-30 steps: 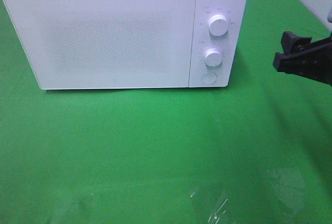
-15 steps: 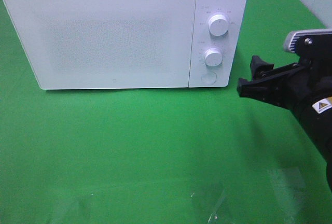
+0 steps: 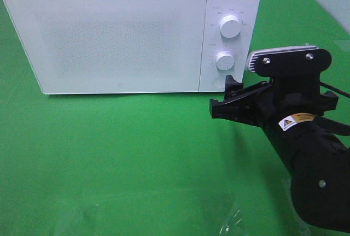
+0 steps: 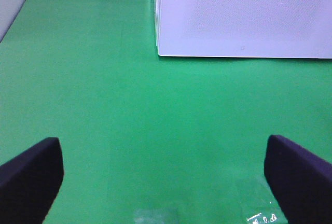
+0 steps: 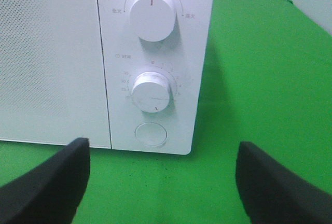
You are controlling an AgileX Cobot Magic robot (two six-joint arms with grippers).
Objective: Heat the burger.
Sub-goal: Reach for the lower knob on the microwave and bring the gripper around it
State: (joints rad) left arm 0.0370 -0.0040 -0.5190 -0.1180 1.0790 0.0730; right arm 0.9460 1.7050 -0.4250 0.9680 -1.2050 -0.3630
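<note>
Now R end effector (image 3: 223, 96) jaws wide apart, empty, by shut white microwave (image 3: 109, 39); L end effector (image 4: 166, 175) apart too.

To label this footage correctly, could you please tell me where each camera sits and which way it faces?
Exterior high: mounted high, looking down on the white microwave and green cloth; the right arm and open right end effector show.
Left wrist: on the left arm, low over the cloth, facing the microwave's door; fingertips of the open left end effector show.
Right wrist: on the right arm, facing the upper knob, lower knob and round button; its fingertips show.
Shared: exterior and right wrist both show the knobs.
</note>
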